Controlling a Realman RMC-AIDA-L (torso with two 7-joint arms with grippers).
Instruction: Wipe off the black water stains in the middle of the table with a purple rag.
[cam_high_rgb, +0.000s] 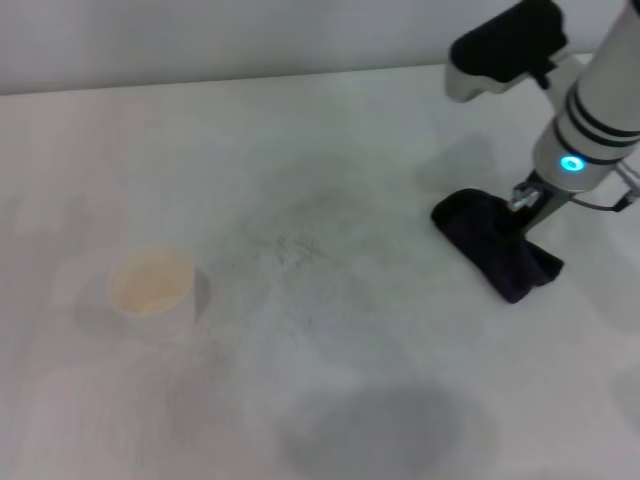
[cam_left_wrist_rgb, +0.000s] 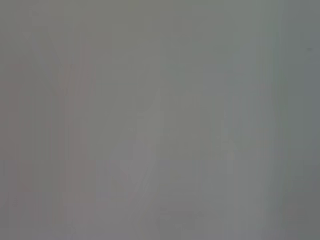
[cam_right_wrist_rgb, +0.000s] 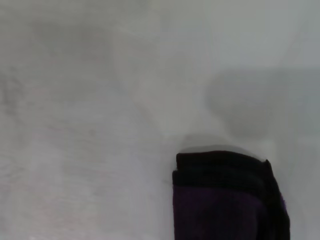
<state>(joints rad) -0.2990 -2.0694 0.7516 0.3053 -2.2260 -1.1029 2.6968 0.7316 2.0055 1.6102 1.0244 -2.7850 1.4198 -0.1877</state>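
Note:
The purple rag (cam_high_rgb: 495, 248) lies on the white table (cam_high_rgb: 330, 400) at the right, a near-black cloth. My right gripper (cam_high_rgb: 521, 203) comes down onto the rag's middle and is shut on it, with the rag resting on the table. The rag's end also shows in the right wrist view (cam_right_wrist_rgb: 225, 200). No black water stains show in any view. The middle of the table bears only faint grey smudges (cam_high_rgb: 298, 245). My left gripper is out of view; the left wrist view shows only a plain grey surface.
A white paper cup (cam_high_rgb: 150, 283) stands on the table at the left. The table's far edge (cam_high_rgb: 220, 82) meets a pale wall. A soft grey shadow (cam_high_rgb: 385, 425) lies on the near part of the table.

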